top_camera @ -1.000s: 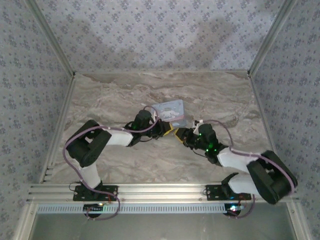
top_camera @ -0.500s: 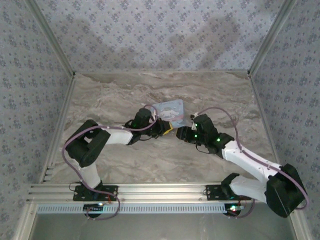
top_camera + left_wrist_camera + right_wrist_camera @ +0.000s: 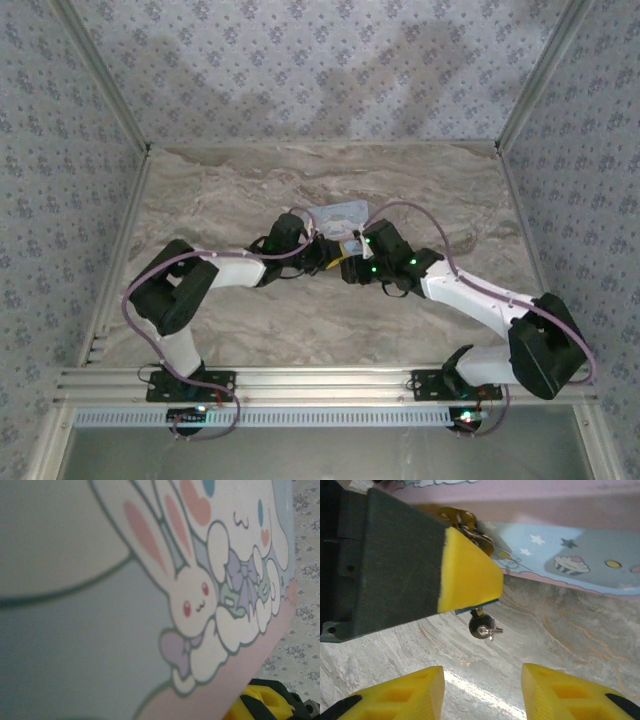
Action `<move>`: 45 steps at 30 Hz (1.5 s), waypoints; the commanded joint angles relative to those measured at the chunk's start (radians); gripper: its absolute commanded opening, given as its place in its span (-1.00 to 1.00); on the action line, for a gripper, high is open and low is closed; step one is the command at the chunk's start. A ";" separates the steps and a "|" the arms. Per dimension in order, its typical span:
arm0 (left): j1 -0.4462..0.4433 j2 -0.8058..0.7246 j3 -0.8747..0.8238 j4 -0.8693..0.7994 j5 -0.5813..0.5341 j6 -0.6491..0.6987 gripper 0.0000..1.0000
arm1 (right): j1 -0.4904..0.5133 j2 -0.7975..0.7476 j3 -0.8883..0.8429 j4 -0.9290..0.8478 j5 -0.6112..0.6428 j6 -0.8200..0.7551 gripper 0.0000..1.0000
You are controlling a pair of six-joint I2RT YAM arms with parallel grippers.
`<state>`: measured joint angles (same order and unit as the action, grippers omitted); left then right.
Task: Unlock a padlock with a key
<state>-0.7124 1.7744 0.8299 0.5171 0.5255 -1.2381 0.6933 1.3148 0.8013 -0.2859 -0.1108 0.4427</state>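
- The right gripper (image 3: 482,674) is hovering low over the marble table (image 3: 570,630); its yellow fingers (image 3: 405,695) are standing wide apart with nothing between them, so the claw is released; it is facing the padlock, seemingly lining up for a pinch.
- The padlock (image 3: 480,626) is showing as a small dark round lump close over the table, just in front of the tin's lower edge; a tiny silver piece (image 3: 493,630) is sticking out of its side; this is possibly the key, though it is too small to be sure.
- The left gripper (image 3: 322,257) is reaching in from the opposite side; one of its padded fingers (image 3: 465,575) is lying right over the top of the padlock, probably to steady it against turning; its other finger is hidden, so I cannot tell whether this claw is clenched or released.
- The pale blue cartoon tin (image 3: 100,630) is sitting directly behind the padlock; a brass clasp (image 3: 465,522) on its edge is peeking out just above the left finger; the padlock seems to be hanging from it, which would explain why the left arm is crowding the tin.
- In the overhead view both claws are nearly meeting at the tin's near edge; the approach is looking mostly done and the turning not yet begun.
- The next move is calling for a fine pinch on that silver piece; the risk is nudging the small lump aside.
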 commanded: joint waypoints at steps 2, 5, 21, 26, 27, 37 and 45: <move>0.005 -0.047 0.041 -0.013 0.040 0.019 -1.00 | 0.011 0.035 0.051 -0.034 0.043 -0.069 -0.11; 0.005 -0.049 0.044 -0.017 0.042 0.018 -1.00 | 0.015 0.058 0.068 -0.041 0.051 -0.085 -0.12; 0.008 -0.053 0.052 -0.029 0.053 0.021 -1.00 | 0.037 0.129 0.125 -0.049 0.104 -0.152 -0.21; 0.008 -0.052 0.052 -0.027 0.061 0.020 -1.00 | 0.043 0.141 0.143 -0.057 0.124 -0.165 -0.25; 0.008 -0.052 0.051 -0.025 0.061 0.020 -1.00 | 0.044 0.146 0.147 -0.061 0.125 -0.167 -0.25; 0.007 -0.055 0.051 -0.013 0.068 0.010 -1.00 | 0.059 0.174 0.157 -0.046 0.136 -0.193 -0.34; 0.008 -0.059 0.046 -0.014 0.070 0.012 -1.00 | 0.064 0.175 0.156 -0.042 0.148 -0.202 -0.83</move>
<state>-0.7063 1.7611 0.8440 0.4774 0.5560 -1.2381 0.7517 1.4834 0.9306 -0.3305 0.0193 0.2516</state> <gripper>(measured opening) 0.141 0.124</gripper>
